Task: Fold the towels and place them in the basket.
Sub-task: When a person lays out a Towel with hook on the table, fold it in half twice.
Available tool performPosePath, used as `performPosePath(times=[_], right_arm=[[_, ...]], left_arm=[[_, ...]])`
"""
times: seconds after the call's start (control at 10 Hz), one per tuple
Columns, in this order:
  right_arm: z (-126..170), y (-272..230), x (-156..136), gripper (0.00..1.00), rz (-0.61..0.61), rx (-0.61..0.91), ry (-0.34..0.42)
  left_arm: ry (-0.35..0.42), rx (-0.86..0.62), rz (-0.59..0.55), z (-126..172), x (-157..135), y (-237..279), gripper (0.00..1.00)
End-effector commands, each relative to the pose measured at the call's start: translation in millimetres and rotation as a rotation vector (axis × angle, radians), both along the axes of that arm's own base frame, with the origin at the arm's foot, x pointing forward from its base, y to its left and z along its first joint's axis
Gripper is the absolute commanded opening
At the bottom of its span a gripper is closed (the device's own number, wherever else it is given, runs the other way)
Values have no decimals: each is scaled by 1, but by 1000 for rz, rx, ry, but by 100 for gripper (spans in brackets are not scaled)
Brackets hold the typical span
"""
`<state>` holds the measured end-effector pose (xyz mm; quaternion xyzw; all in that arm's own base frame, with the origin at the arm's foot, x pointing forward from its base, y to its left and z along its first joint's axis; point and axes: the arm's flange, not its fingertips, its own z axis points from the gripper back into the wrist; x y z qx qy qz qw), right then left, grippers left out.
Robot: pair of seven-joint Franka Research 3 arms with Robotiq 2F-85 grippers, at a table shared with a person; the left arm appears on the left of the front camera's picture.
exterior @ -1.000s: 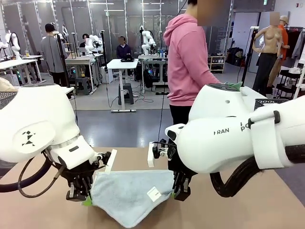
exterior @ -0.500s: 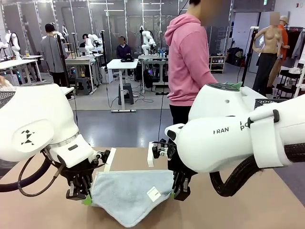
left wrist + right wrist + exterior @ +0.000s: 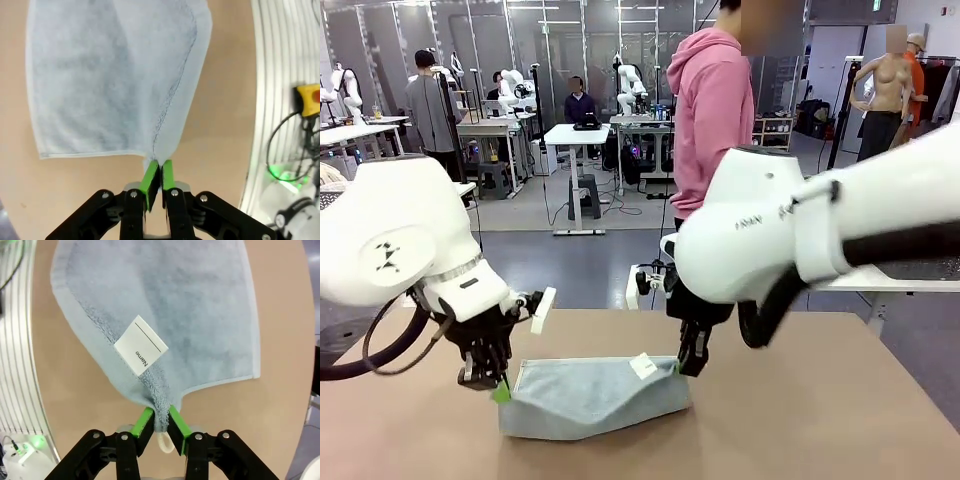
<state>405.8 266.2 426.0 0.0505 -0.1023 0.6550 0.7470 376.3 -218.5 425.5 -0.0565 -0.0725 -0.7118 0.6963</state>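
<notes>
Light blue terry towel (image 3: 590, 402) | long axis spans left end effector (image 3: 503, 392) to right end effector (image 3: 680, 368) | both pinching corners

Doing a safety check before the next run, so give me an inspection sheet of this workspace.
Surface: tan table.
Job's things: light blue towel, with white label tag, sagging onto the table between the grippers.
Clutter: nothing seen.
Grippers: left gripper and right gripper each shut on a towel corner.
Cables: black cable loops beside the left arm.
Surroundings: person in pink hoodie at far side; workstations behind.
</notes>
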Motion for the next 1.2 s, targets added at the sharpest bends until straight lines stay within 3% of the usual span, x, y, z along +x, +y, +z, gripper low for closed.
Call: performPosePath(times=[0.0, 0.6, 1.1], right_arm=[[-13, 8, 46, 17, 21, 22, 55], [-52, 2, 129, 17, -10, -15, 125], [-72, -4, 173, 17, -102, -31, 160]], left_arm=[[39, -6, -58, -4, 46, 3, 7], [110, 46, 9, -38, 150, 4, 7], [157, 69, 148, -59, 191, 9, 7]])
